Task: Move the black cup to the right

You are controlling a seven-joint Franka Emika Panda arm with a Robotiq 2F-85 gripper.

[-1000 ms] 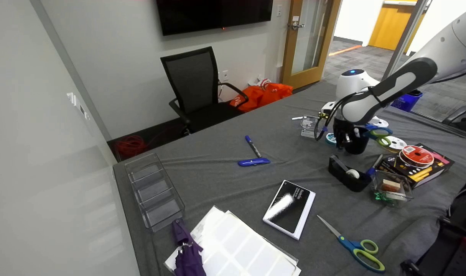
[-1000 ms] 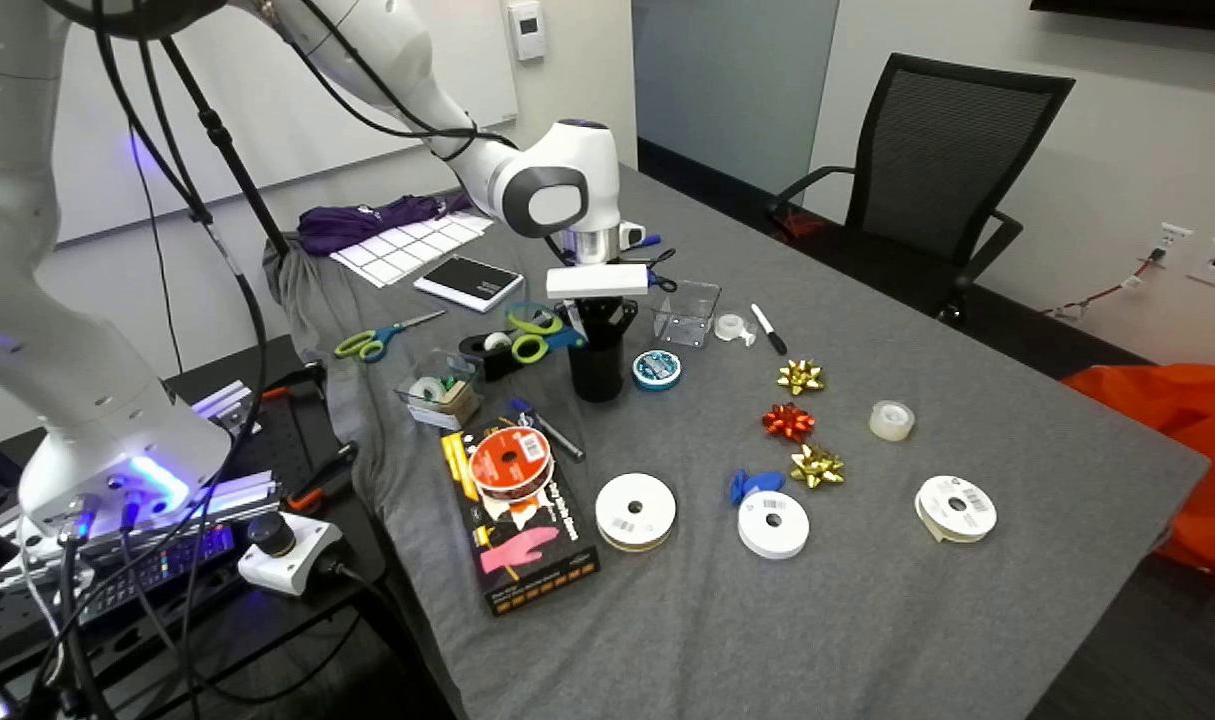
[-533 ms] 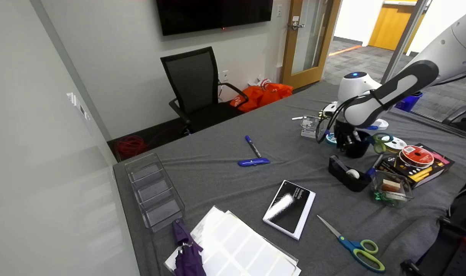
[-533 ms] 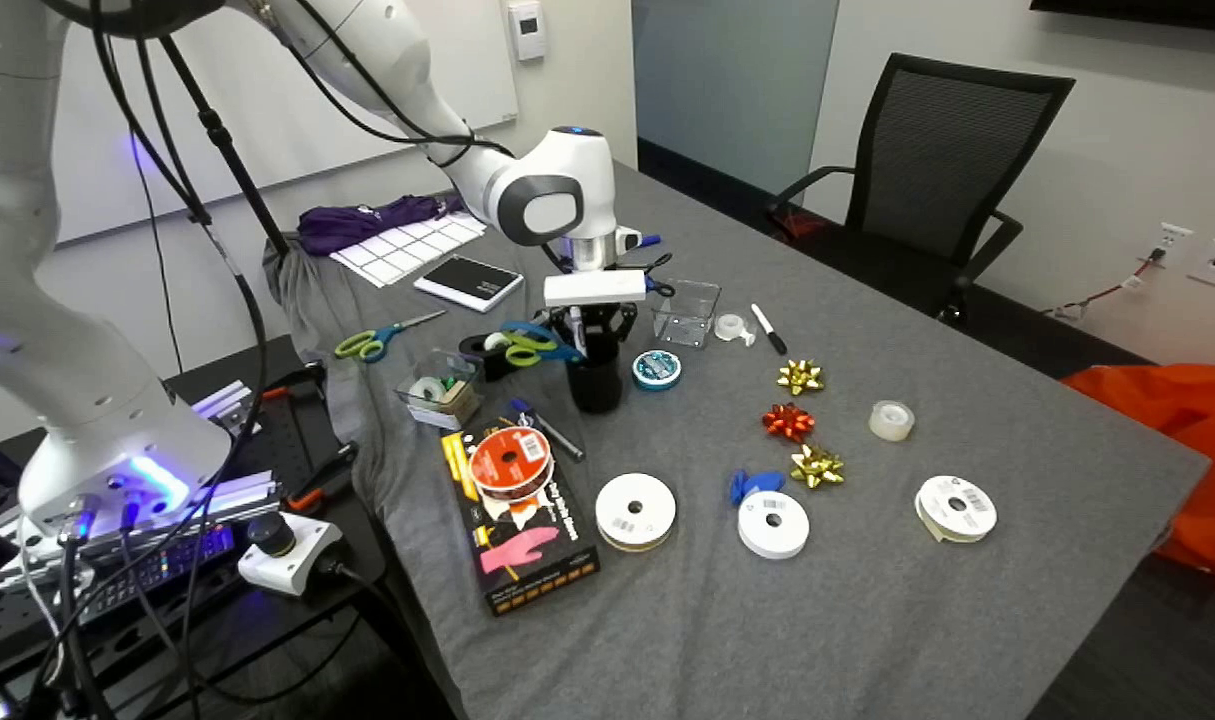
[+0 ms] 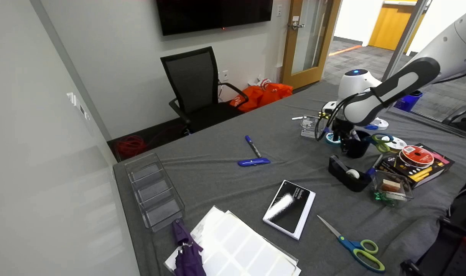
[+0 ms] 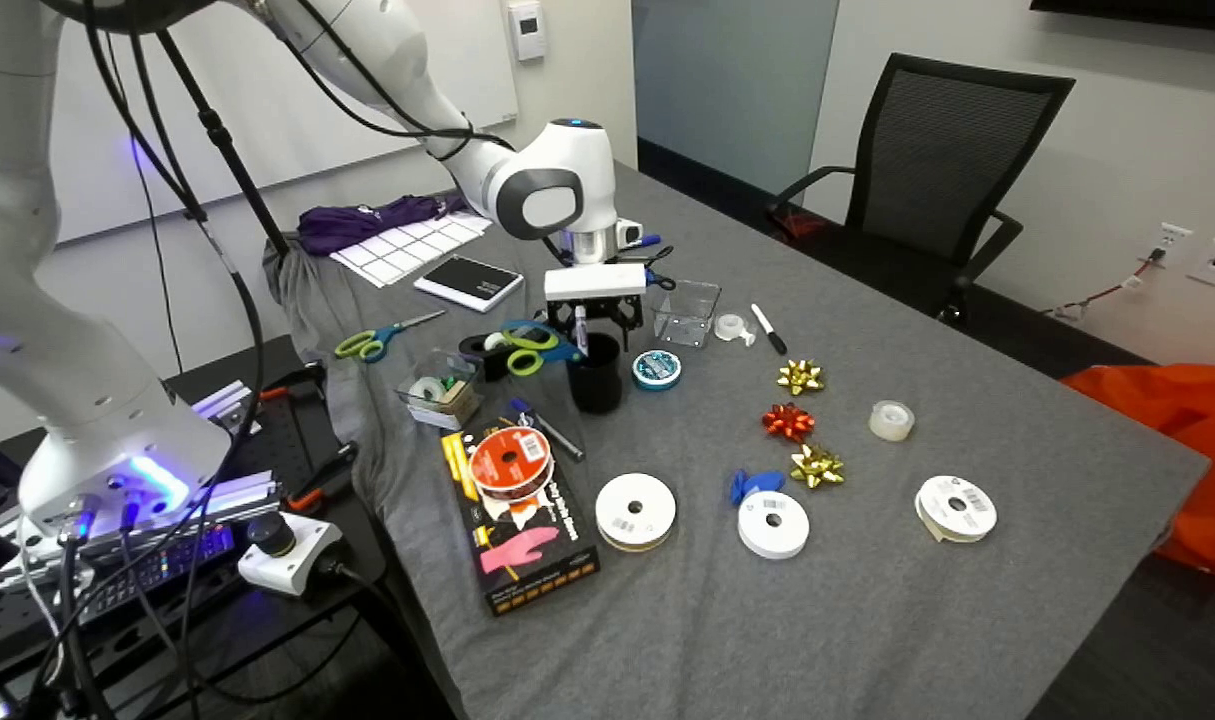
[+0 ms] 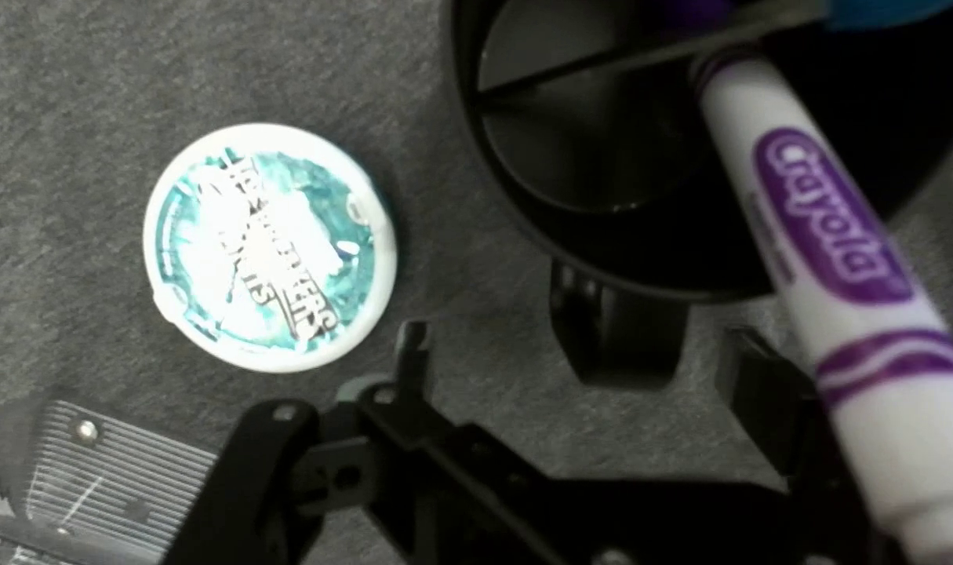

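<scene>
At the bottom of the wrist view, the gripper (image 7: 580, 349) is spread wide, its fingers well apart, and as far as I can see it has hold of nothing. A white and purple marker (image 7: 809, 227) rises from the black cup (image 6: 595, 383) and crosses before one of these fingers — if they touch, I cannot tell. Were the gripper to squeeze or come lower, I think it could catch this marker and tilt the cup by it. The cup stands upright on the table (image 6: 867, 620), and what seems to be its handle (image 7: 641, 345) shows between the fingers. Over the rim the scissors (image 6: 563, 353) stick out to one side; their weight could make the cup swing or tip, if only the handle is gripped. Just beside is a round teal container (image 6: 657, 370) — a slide that way would probably push it along. Farther, near the cup but apart from it, the tape dispenser (image 5: 344, 179) could stop a slide on its side. Farthest is the black printed box (image 6: 527, 548); whose right the task means, I cannot tell
</scene>
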